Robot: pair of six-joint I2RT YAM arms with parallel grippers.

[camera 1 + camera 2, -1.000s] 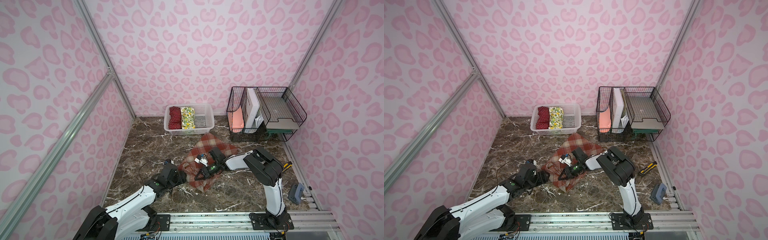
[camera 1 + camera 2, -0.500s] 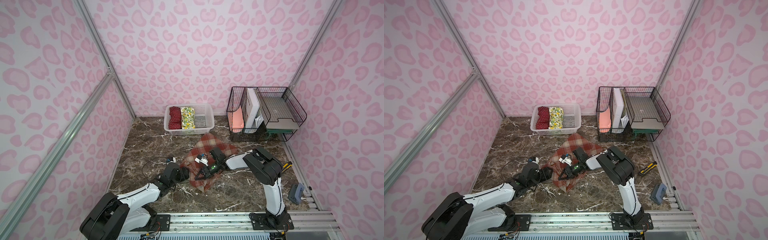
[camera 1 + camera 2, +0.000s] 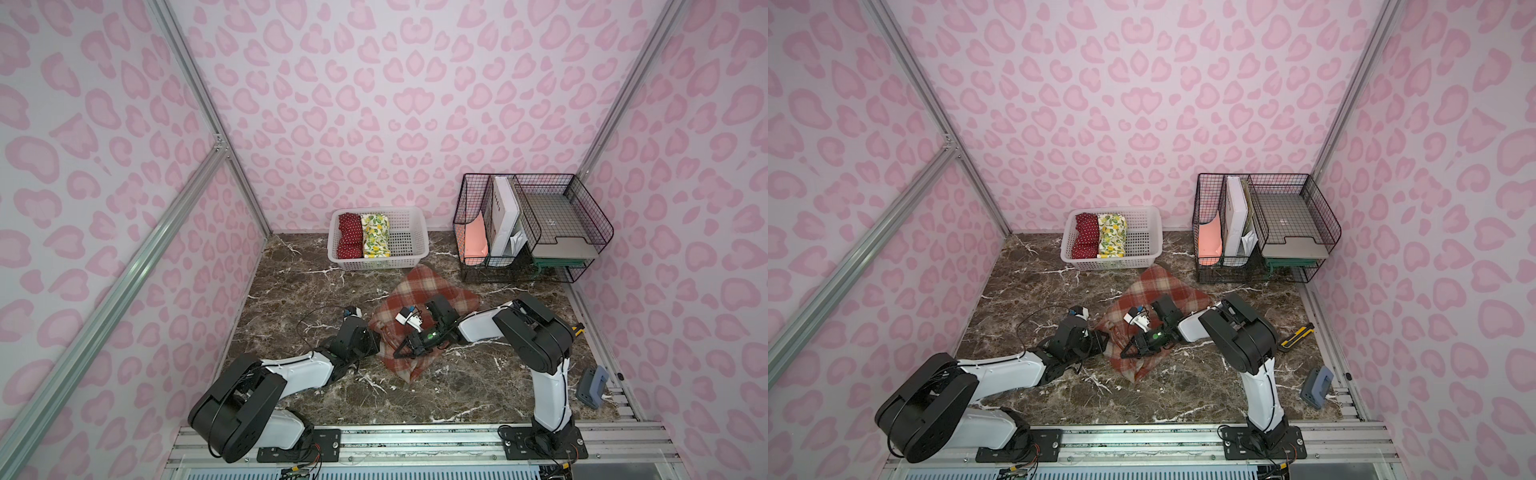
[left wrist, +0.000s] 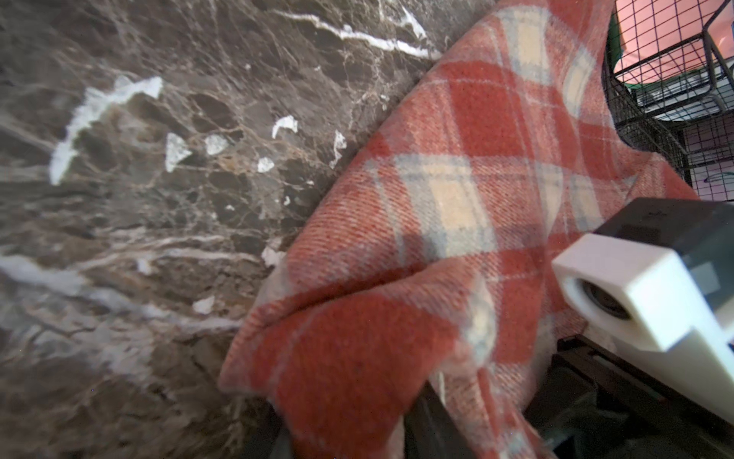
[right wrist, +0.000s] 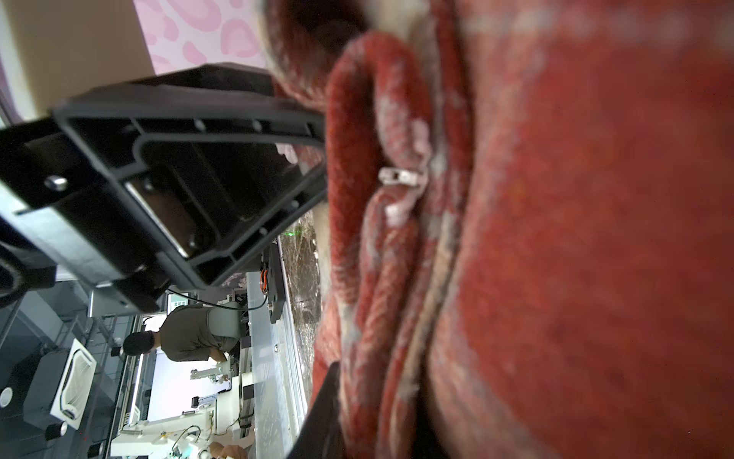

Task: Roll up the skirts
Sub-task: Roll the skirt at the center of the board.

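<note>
1. Top views both show the desk [image 3: 291, 286], with the basket [image 3: 415, 253] at its back.
2. Dotted skirt [image 3: 349, 237] and lemon skirt [image 3: 376, 235] lie rolled inside it: done, I'd say.
3. Plaid skirt [image 3: 428, 286] lies mid-desk, its roll barely begun.
4. Left pincer [image 3: 379, 338] seems to pinch its bunched edge. Right pincer [image 3: 405, 349], slightly spread, rests on it.

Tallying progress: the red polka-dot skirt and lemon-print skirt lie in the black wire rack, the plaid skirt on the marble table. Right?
No: both top views show the red polka-dot skirt and lemon-print skirt in the white plastic lattice basket, not the black wire rack. The plaid skirt is on the marble table.
</note>
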